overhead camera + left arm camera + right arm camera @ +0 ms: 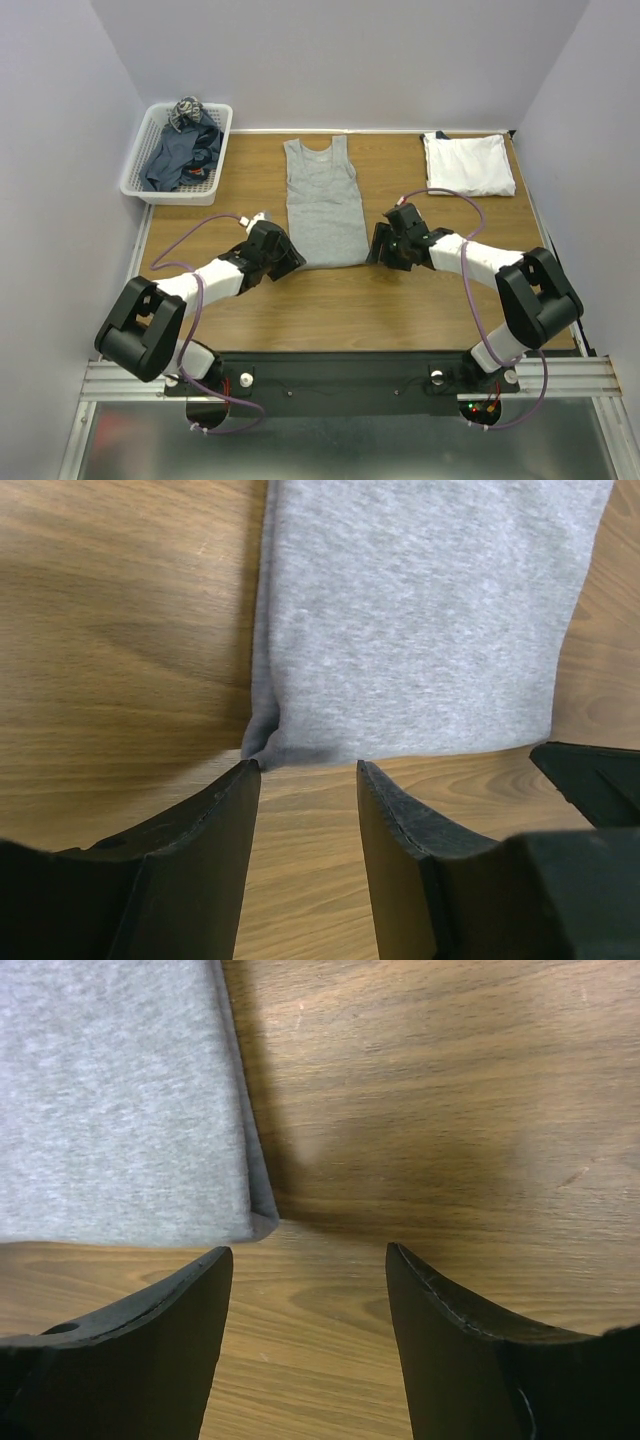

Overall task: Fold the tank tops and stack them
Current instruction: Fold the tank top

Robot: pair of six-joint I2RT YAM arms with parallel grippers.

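While the dark tops (178, 160) sit heaped in the basket (165, 197) at the far left corner, your left gripper (305, 770) rests empty, its jaws moderately parted, just short of the near left hem corner of the grey top (323, 205). That top lies flat mid-table, neck toward the far edge. Your right gripper (308, 1252) stands wider open, also empty, at the near right hem corner. A white top (468, 163) lies folded at the far right corner. Expect soft, light, limp jersey that sags and stretches. Pinch both hem corners through both layers and lift them evenly together.
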